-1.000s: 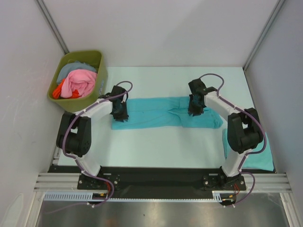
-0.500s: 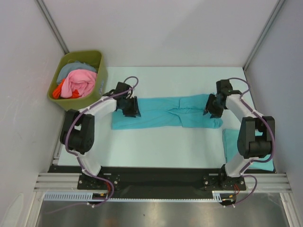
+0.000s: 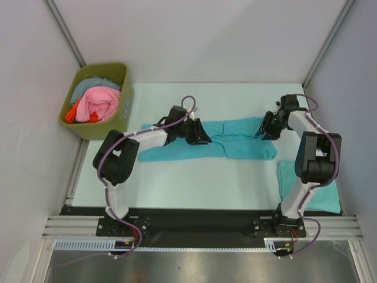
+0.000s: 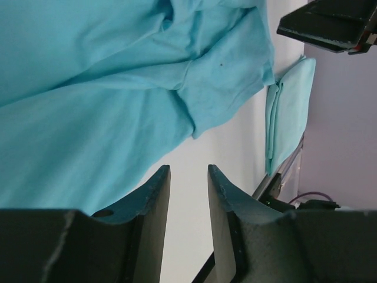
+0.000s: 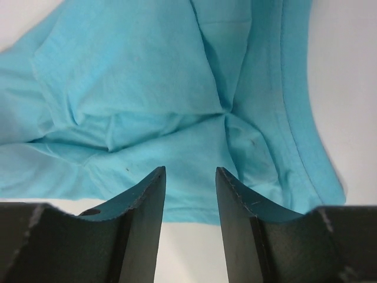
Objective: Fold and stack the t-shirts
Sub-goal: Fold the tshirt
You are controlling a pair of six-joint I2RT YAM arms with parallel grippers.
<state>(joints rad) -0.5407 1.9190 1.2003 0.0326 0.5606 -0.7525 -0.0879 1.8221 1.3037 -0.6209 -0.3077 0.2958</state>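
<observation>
Top external view: a long teal t-shirt lies flat across the middle of the bench. The left pincer hangs over its middle, jaws apart, holding nothing. The right pincer hangs over its 3 o'clock end, also apart and empty. A folded t-shirt lies at 4 o'clock.

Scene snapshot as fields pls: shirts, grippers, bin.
spread t-shirt: folded into a long strip, lying flat, centre
folded t-shirt: near right corner
left gripper: open, empty, over the strip's middle
right gripper: open, empty, over the strip's right end
bin: olive, far left, holds pink, grey and red-orange clothes
</observation>
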